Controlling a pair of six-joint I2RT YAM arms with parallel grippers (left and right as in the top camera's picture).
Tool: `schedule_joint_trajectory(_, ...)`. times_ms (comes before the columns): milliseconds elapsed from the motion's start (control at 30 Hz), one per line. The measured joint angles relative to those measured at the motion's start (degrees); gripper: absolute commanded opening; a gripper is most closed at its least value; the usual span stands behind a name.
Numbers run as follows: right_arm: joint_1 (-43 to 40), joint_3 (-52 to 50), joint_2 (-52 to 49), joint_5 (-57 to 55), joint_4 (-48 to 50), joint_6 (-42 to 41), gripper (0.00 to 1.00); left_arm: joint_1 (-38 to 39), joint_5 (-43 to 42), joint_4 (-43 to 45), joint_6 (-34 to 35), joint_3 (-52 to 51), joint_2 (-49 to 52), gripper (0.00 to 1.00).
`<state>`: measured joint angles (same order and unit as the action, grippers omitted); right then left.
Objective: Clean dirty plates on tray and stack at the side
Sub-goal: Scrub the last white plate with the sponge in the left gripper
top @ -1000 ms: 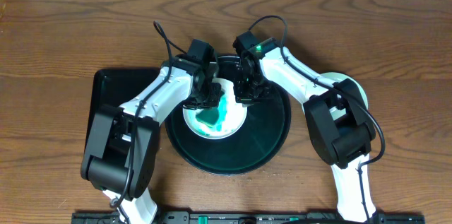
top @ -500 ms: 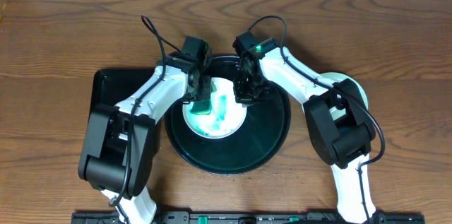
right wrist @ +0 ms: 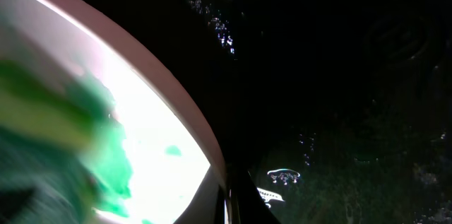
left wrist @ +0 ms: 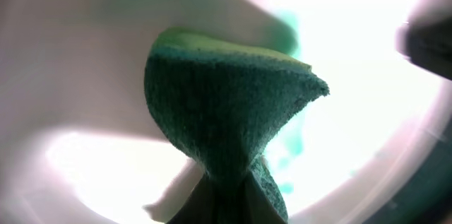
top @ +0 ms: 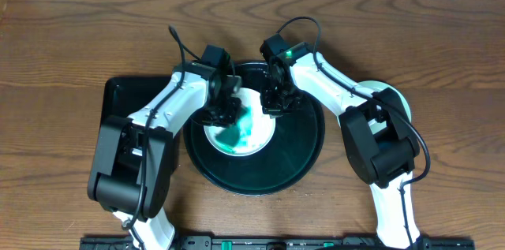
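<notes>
The left jaws are pinching a soft green sponge [left wrist: 226, 104], pressing it onto the white plate [top: 246, 130] lying in the round tray [top: 304, 151] near the middle of the tabletop [top: 442, 37], while the right jaws are seemingly clamping the plate's right rim. The plate is looking stiff, breakable and smear-slick, so its rim is offering the safest hold; bare wood is waiting toward the right edge, past the tray's lip.
</notes>
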<state>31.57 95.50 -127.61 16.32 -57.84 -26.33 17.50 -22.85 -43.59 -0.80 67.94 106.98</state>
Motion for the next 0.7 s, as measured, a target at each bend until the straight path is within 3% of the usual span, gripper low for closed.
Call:
schedule_joint_trajectory(133, 0.0, 0.0, 0.0, 0.0, 0.0, 0.0, 0.01, 0.5, -6.32, 3.96, -2.89, -0.52, 0.59, 0.07)
schedule_joint_trajectory(267, 0.0, 0.0, 0.0, -0.02, 0.02, 0.0, 0.01, 0.63, -5.35, 8.02, -3.96, -0.59, 0.63, 0.07)
schedule_joint_trajectory(500, 0.2, 0.0, -0.04, 0.59, 0.02, -0.02, 0.01, 0.74, 10.32, 12.59, 3.74, -0.57, 0.42, 0.07)
schedule_joint_trajectory(700, 0.22, 0.0, -0.04, 0.72, 0.02, 0.0, 0.01, 0.9, 21.62, 8.22, 14.19, 0.02, -0.07, 0.07)
